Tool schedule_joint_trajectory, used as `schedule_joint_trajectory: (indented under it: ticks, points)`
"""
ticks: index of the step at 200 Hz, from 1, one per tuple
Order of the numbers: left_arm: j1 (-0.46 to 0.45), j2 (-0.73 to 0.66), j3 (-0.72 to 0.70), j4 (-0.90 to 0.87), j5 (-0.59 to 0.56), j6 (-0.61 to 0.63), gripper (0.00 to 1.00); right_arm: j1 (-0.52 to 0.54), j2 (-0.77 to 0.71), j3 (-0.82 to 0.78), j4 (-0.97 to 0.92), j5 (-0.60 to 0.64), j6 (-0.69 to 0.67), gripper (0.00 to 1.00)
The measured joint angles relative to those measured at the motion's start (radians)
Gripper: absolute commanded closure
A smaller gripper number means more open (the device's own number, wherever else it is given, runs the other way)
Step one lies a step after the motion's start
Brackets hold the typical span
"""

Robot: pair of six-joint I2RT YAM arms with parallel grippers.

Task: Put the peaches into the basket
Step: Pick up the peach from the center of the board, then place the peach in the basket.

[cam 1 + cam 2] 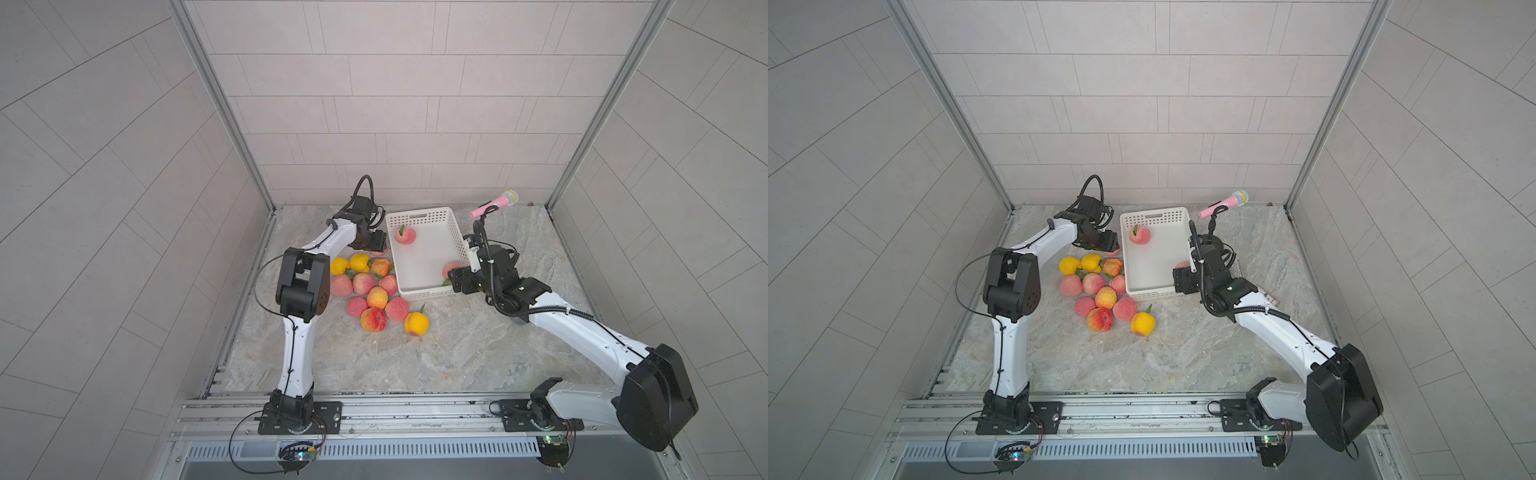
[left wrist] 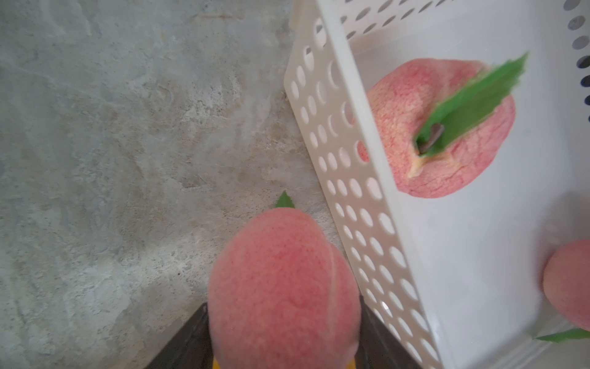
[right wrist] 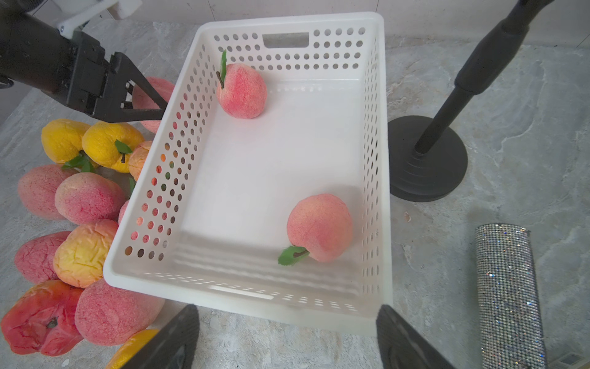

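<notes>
Checking the left gripper (image 2: 282,303): what does it hold, and how will it handle? (Operator)

Its jaws press both flanks of a pink peach (image 2: 281,271), lower centre of the left wrist view, outside the basket (image 3: 255,175) and just beside its perforated wall. Judged light and soft: the fuzzy skin should resist slipping but dent under force. Grip the widest flanks; avoid leaf and stem. (Technician)

And the right gripper (image 3: 287,310)? (Operator)

Open and empty, at the bottom edge of the right wrist view, near the basket's end wall. Inside lie an upper peach (image 3: 242,91) at upper left and a lower peach (image 3: 319,226) at lower right. The remaining peaches (image 1: 374,291) are heaped on the counter (image 1: 457,353), left of the basket in both top views. (Technician)
</notes>
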Motion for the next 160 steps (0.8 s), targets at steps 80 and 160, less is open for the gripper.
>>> schedule_joint_trajectory:
  ticks: [80, 160]
  points:
    - [-0.003, -0.13, 0.0, -0.007, 0.014, -0.019, 0.46, 0.0, 0.012, 0.0, 0.02, -0.009, 0.0, 0.12]
    - [-0.13, -0.183, 0.027, 0.014, -0.017, -0.019, 0.45, 0.0, 0.003, -0.003, 0.02, -0.007, 0.008, 0.12]
